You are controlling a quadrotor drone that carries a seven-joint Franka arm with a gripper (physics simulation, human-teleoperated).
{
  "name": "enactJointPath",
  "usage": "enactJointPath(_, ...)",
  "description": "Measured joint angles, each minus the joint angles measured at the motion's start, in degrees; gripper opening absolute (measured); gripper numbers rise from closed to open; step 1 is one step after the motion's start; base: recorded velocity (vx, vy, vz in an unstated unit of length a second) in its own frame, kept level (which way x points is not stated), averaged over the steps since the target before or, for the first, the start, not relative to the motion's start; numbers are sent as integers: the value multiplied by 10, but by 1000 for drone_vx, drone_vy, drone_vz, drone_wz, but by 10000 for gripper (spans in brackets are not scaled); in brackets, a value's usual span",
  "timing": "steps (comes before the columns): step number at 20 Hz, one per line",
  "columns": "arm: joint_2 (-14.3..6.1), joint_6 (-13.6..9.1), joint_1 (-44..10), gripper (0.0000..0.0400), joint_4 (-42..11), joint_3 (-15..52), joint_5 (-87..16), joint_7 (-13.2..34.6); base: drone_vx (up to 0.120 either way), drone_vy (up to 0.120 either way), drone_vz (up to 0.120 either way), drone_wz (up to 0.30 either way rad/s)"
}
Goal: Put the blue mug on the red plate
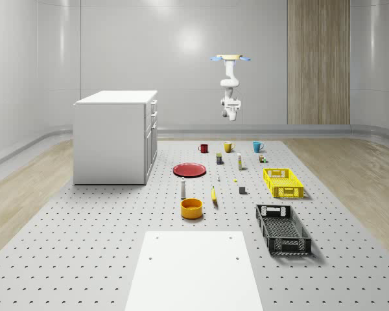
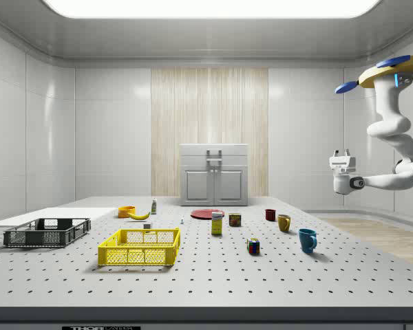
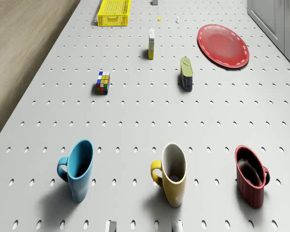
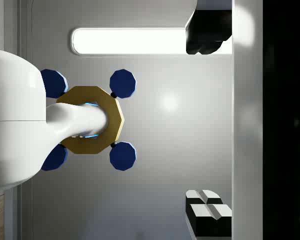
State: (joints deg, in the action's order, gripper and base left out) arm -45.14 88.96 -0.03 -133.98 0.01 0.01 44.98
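Note:
The blue mug (image 1: 258,146) (image 2: 307,240) (image 3: 79,169) stands upright at the right end of the far row of mugs in the whole-scene view, with nothing in it. The red plate (image 1: 190,170) (image 2: 207,214) (image 3: 223,45) lies bare nearer the white cabinet, well apart from the mug. The drone (image 1: 230,58) (image 2: 392,70) (image 4: 92,119) hovers high above the table's far edge, behind the mugs. My gripper (image 1: 232,100) (image 2: 343,154) (image 4: 207,125) hangs far above the table and points up at the drone. It is open and holds nothing.
A yellow mug (image 3: 171,174) and a red mug (image 3: 251,181) stand beside the blue one. Between mugs and plate are a Rubik's cube (image 3: 103,82), a can (image 3: 186,73) and a small bottle (image 3: 151,43). A yellow crate (image 1: 282,183), a black crate (image 1: 282,229) and a white cabinet (image 1: 115,136) stand further off.

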Motion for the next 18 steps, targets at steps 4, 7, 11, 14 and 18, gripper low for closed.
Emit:
enactJointPath(4,7,-39,-1,400,48,1,0,-1,0,0,0,0)
enactJointPath(7,19,-64,-2,400,86,1,1,-1,0,0,0,0)
enactJointPath(11,34,-88,-2,400,127,1,1,-1,0,80,0,0)
enactJointPath(14,42,-100,-3,400,148,2,1,-1,0,120,0,0)
enactJointPath(18,47,-107,-3,400,162,2,1,-2,0,120,0,0)
